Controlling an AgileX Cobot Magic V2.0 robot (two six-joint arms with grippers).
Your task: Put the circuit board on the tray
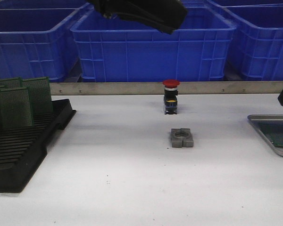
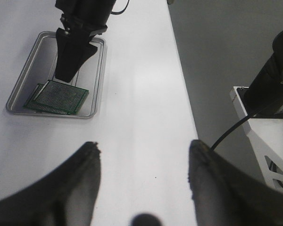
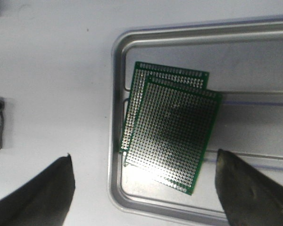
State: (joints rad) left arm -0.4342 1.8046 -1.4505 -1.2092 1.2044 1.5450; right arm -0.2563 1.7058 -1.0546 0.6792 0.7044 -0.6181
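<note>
Lying flat and overlapped in one end of the tray (image 3: 114,141), two green circuit boards (image 3: 172,136) sat loosely stacked, the upper one skewed across the lower, a layout that looked like pieces dropped in turn rather than squared up. Directly above them hung the right gripper (image 3: 146,188), its fingers spread wide and clamped on nothing, a pose consistent with a board just let go. The left gripper (image 2: 144,174) was likewise parted and empty, angled down over bare white table and looking across at its partner poised over the tray. Farther out, a grey clamp block (image 1: 182,138) and a red-capped push button (image 1: 170,96) stood mid-table, near each other but apart. On the left side, more boards (image 1: 19,101) waited upright in a black slotted rack (image 1: 23,146), presumably slotted that way for easy picking. Blue bins (image 1: 153,44) lined the back.
</note>
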